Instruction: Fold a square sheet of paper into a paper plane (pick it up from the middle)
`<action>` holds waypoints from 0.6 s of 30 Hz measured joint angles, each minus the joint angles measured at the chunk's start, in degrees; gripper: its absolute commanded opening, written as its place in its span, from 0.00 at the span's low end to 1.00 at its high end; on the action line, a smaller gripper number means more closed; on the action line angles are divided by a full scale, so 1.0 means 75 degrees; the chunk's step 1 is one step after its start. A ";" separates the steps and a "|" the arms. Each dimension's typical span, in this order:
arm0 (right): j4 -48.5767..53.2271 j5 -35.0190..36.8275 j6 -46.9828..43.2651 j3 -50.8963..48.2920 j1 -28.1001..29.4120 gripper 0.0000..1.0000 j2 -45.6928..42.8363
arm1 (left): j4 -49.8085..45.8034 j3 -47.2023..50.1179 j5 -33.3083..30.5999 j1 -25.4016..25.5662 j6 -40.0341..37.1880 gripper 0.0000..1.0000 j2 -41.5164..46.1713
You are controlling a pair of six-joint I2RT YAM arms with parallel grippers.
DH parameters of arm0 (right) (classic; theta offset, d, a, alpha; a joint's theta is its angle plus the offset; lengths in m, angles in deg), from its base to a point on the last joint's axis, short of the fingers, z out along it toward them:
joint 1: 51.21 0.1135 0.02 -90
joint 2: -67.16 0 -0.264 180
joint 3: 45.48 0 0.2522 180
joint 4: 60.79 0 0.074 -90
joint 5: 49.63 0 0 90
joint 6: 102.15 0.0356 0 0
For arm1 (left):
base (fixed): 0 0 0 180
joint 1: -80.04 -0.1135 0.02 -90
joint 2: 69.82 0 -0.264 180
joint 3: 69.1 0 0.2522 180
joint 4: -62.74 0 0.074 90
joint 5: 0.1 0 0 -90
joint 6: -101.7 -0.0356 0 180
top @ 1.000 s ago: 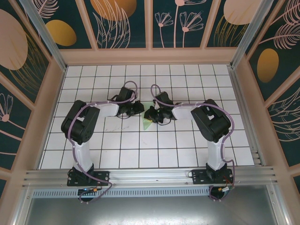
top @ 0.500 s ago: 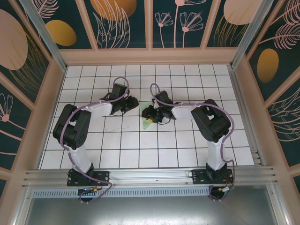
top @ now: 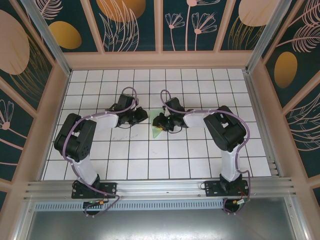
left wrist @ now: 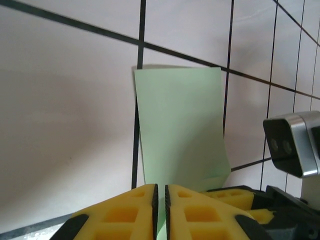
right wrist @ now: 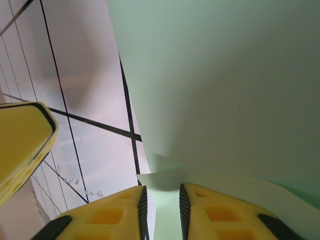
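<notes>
Left wrist view: left pincer (left wrist: pixel 160 191) nearly shut above near edge of green paper (left wrist: pixel 179 125), sheet extended ahead over desk (left wrist: pixel 65 130). Right pincer (right wrist: pixel 161 192) open at folded edge. Paper judged light, floppy, tearable; creased edges best gripped.

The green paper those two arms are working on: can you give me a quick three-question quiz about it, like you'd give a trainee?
1. True or false: the green paper is crumpled into a ball.
2. The fingers are: A red, B yellow, C blue?
3. Which pinches the paper: the left gripper, the right gripper, or neither?
Key: 1 false, it is smooth; 2 B; 3 neither.
</notes>
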 measured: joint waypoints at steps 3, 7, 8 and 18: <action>-0.0017 0.0085 -0.0003 -0.0058 -0.0006 0.13 0.0000 | 0.0047 0.0114 0.0079 0.0055 0.0000 0.11 0.0000; -0.0015 0.0125 0.0000 -0.0099 -0.0017 0.03 0.0000 | 0.0137 0.0210 0.0233 0.0210 0.0000 0.08 0.0000; -0.0020 0.0114 -0.0015 -0.0099 -0.0026 0.01 0.0000 | 0.0184 0.0224 0.0262 0.0262 0.0003 0.06 0.0000; -0.0017 0.0114 -0.0020 -0.0108 -0.0032 0.00 0.0000 | 0.0393 0.0283 0.0431 0.0542 0.0003 0.00 -0.0070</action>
